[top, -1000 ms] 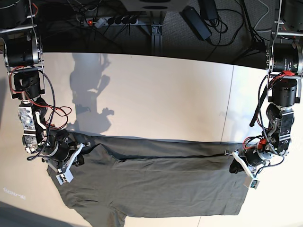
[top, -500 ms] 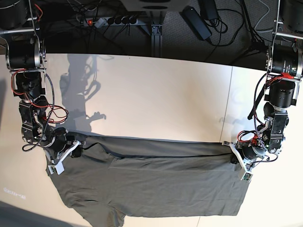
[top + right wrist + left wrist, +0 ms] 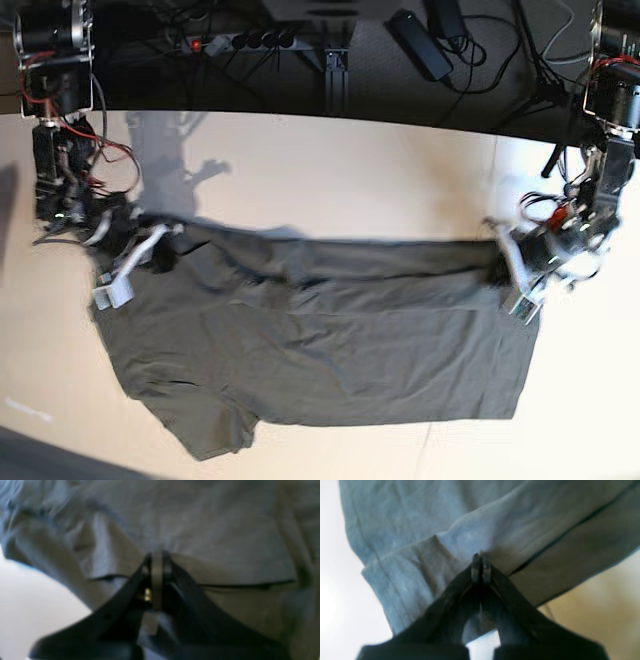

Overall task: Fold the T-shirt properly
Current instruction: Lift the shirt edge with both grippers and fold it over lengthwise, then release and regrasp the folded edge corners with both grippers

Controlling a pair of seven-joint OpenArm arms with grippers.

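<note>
The dark olive-grey T-shirt (image 3: 320, 350) lies spread across the white table (image 3: 330, 170), with its far edge folded over as a band. A sleeve hangs toward the front left. My right gripper (image 3: 158, 246), on the left in the base view, is shut on the shirt's far left corner. In the right wrist view the gripper (image 3: 157, 557) pinches a fold of the shirt (image 3: 200, 530). My left gripper (image 3: 502, 262), on the right in the base view, is shut on the far right corner. In the left wrist view the gripper (image 3: 480, 563) pinches the shirt (image 3: 420, 530) near its hem.
A power strip (image 3: 240, 42), cables and a black adapter (image 3: 418, 45) lie on the dark floor beyond the table's far edge. A seam (image 3: 493, 180) in the tabletop runs near the right side. Bare table lies beyond the shirt.
Both grippers have moved toward the far side of the table, each still holding its corner. The shirt's far edge and body have slid with them.
</note>
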